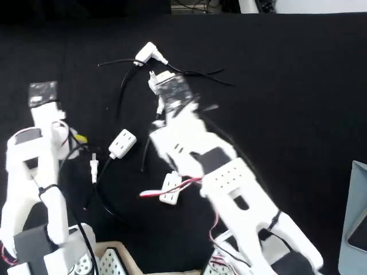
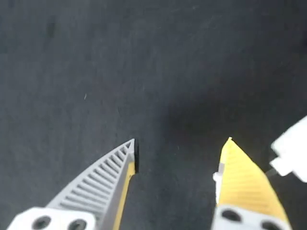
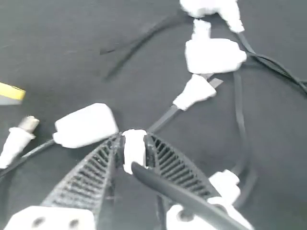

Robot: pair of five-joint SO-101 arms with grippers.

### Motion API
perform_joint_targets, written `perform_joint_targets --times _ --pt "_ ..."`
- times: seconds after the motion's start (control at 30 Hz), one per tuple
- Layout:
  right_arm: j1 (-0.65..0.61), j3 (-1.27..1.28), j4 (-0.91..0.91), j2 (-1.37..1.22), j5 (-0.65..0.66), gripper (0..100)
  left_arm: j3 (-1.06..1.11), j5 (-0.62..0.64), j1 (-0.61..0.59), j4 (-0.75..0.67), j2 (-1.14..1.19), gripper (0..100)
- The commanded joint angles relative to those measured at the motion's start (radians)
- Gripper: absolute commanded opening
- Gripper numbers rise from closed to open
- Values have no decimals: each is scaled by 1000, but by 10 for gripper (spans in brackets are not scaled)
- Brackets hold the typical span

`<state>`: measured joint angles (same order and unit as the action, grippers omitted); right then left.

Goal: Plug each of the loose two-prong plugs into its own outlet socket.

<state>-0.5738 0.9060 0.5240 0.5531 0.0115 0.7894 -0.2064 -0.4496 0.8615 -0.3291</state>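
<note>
**Item 1. My right pincer**: pressed together on a small white plug piece. I cannot tell which way its prongs face. It is held just beside an outlet socket, apart from it. I judge the grip is kept tight so the piece stays straight for lining up.

**Item 2. That outlet socket**: lies flat on the black cloth at 9 o'clock from the table's middle. Nothing is seated in it.

**Item 3. Loose plug**: near the socket at its 7 o'clock, on a black cord, unplugged. It probably waits its turn.

**Item 4. Far cluster**, at 11 o'clock from the middle: another plug and a white block close together among black cords. I cannot tell whether they are joined.

**Item 5. Second socket**: at 6 o'clock from the middle, beside my right arm, with a red wire crossing it.

**Item 6. My left pincer**: spread wide over bare cloth and gripping nothing. By my judgement it is parked clear so my right arm has room to work.
</note>
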Motion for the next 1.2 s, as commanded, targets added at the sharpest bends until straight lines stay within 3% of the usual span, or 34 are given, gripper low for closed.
perform_joint_targets --times 0.0,0.27,0.9,1.17 --pt "-71 -62 -86 -74 -3 12 36 40 -19 -3 -35 281" --pt "-132 -213 -163 -358 0 12 119 54 -27 -97 -35 281" --pt "-153 -352 -158 -579 127 11 117 52 -27 -98 -28 281" --pt "-83 -470 9 -587 123 11 119 52 -27 -98 -28 281"
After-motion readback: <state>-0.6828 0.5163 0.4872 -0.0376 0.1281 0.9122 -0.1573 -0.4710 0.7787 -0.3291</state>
